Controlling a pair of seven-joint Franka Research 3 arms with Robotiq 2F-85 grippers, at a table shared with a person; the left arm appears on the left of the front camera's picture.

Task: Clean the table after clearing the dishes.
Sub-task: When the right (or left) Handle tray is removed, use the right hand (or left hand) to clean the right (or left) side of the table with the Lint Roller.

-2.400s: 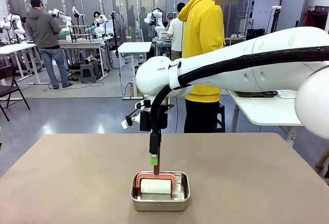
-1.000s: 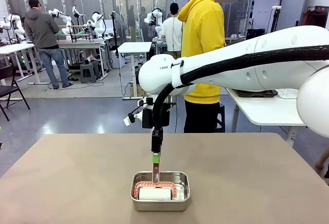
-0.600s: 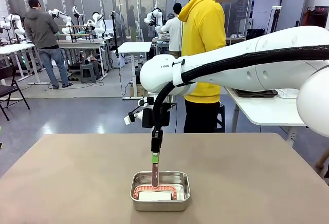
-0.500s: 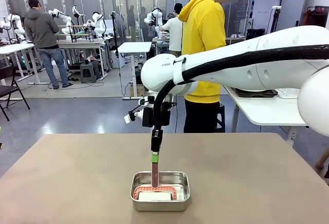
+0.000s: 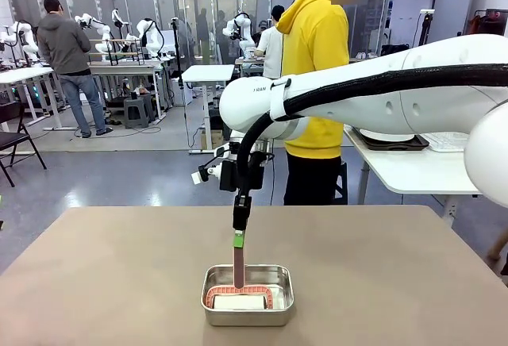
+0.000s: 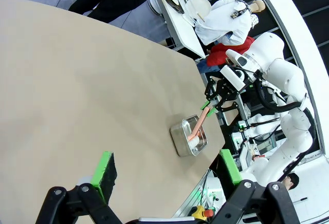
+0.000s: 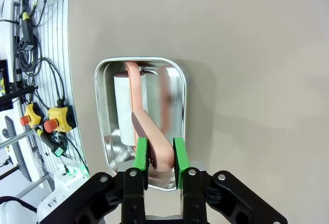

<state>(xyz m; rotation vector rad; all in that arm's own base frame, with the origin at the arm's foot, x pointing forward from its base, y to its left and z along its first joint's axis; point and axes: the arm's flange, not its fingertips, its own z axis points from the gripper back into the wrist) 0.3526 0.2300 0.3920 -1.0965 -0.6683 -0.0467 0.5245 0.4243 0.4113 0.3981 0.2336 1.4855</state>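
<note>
My right gripper point(image 5: 238, 241) hangs straight down over the taupe table point(image 5: 119, 282), shut on the pink handle point(image 5: 239, 271) of a cleaning roller. In the right wrist view its green pads point(image 7: 142, 154) pinch that handle point(image 7: 154, 149). The roller's white roll point(image 5: 238, 302) point(image 7: 123, 111) lies inside a small steel pan point(image 5: 208, 314) point(image 7: 96, 111) near the table's front edge. My left gripper point(image 6: 167, 170) is open with nothing in it, high above the table point(image 6: 77, 80), looking across at the pan point(image 6: 180, 142) and the right gripper point(image 6: 212, 107). The dishes are on the white side table.
A person in a yellow hoodie point(image 5: 317, 68) stands at the table's far side, turned side-on. A white table point(image 5: 413, 171) stands behind on the right. Cables and emergency-stop buttons point(image 7: 46, 121) sit beyond the table's near edge.
The roller has gone down from higher up in the pan to lying low inside it. The right gripper has tightened on the handle and the wrist has risen slightly.
</note>
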